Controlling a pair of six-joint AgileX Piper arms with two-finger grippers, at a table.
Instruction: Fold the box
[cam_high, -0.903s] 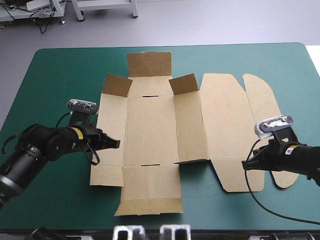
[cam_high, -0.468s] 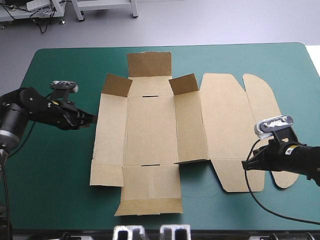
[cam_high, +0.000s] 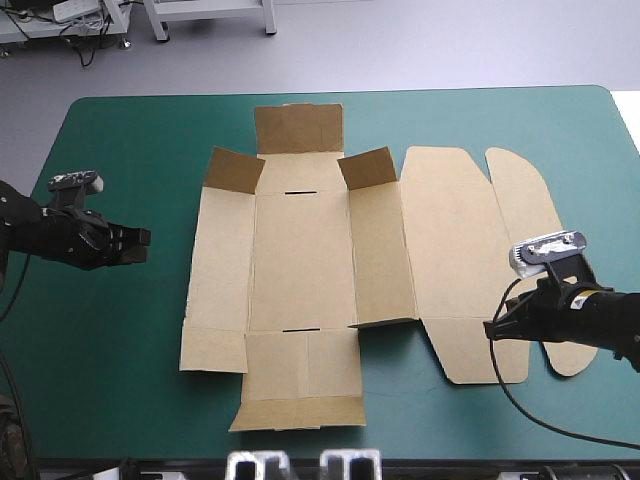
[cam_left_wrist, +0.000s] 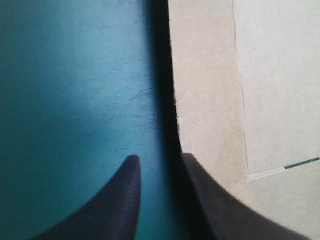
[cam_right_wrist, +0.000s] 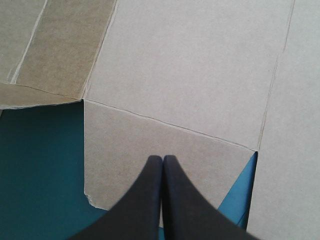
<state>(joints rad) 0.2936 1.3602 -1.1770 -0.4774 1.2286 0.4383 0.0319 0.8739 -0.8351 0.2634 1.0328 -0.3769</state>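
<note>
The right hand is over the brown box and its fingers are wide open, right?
No. The right hand is over the box, but its fingers are shut, meeting in a point. The right wrist view shows it.

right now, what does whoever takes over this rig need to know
Left hand: open, empty, over the teal-green cover, just off the left edge of the box.
Right hand: shut, its tip at the small near flap of the lid panel. It does not grip the flap.
The box lies almost flat mid-table; only the two far corner flaps tilt up.
Done: no wall raised or tucked.
Left: raise the walls and tuck the flaps.
</note>
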